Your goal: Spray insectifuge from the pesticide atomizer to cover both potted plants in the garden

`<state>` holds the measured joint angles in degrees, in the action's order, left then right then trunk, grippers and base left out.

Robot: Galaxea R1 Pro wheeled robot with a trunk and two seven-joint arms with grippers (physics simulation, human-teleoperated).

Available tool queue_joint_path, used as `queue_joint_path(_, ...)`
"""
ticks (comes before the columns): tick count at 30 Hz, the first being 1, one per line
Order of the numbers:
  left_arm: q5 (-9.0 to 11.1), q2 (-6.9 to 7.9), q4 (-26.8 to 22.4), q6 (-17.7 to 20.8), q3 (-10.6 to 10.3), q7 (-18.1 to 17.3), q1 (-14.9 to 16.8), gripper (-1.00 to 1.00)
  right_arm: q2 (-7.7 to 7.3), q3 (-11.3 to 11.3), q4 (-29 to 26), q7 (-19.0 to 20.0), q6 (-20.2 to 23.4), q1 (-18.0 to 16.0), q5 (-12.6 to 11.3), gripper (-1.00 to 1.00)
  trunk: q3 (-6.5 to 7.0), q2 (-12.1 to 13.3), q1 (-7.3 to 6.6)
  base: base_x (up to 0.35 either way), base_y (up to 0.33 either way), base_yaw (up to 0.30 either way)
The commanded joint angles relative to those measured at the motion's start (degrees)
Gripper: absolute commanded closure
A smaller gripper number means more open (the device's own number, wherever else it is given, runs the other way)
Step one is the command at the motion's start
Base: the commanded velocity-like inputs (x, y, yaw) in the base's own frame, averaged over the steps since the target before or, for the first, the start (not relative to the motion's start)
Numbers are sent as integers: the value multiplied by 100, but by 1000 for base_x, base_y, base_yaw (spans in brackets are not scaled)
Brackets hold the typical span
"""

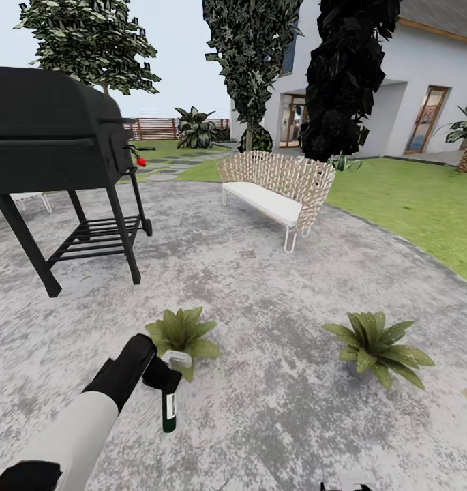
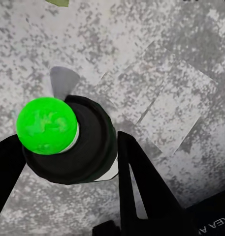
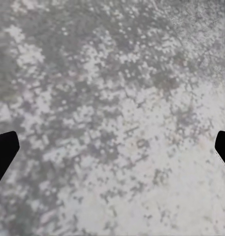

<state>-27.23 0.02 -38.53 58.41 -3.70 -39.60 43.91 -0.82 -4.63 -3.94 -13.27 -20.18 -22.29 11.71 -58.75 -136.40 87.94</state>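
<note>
My left gripper is shut on the pesticide atomizer, a dark bottle with a pale label that hangs downward, its green spray head up between the fingers, beside the leaves of the left potted plant. In the left wrist view the atomizer sits between the two black fingers, its round end showing bright green. The second potted plant stands on the patio well to the right, apart from both arms. My right gripper is open over bare grey stone, its fingertips wide apart.
A black grill on legs stands at the left, a wicker bench with a white cushion behind the plants. The stone patio meets lawn on the right, with dark trees and a white house beyond.
</note>
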Motion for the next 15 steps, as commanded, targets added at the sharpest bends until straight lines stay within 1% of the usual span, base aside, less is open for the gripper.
queue_joint_path(1,-63,-1,-6,1,-2,-37,-6,100,2,-47,7,-16,-20,-4,60,-100,-5,-2,0,218,-103,0)
queue_joint_path(4,-76,-6,-6,-21,14,-8,-13,100,3,-47,7,-18,-21,-4,60,-100,-10,-2,0,266,-140,39)
queue_joint_path(7,-80,-3,-6,-27,-83,9,-14,100,10,-47,7,-18,-21,-4,60,-100,-29,-2,0,181,-60,141)
queue_joint_path(8,-81,-2,-6,-25,-155,11,-14,100,9,-47,7,-18,-21,-4,60,-100,-36,-2,0,73,-18,154)
queue_joint_path(10,-81,0,-6,-22,-232,13,-14,100,5,-47,7,-18,-21,-4,60,-100,-48,-2,0,35,-9,138)
queue_joint_path(15,-74,66,90,-8,-277,13,-18,100,3,-47,7,-18,-21,-3,60,-100,-55,-2,0,34,-2,33)
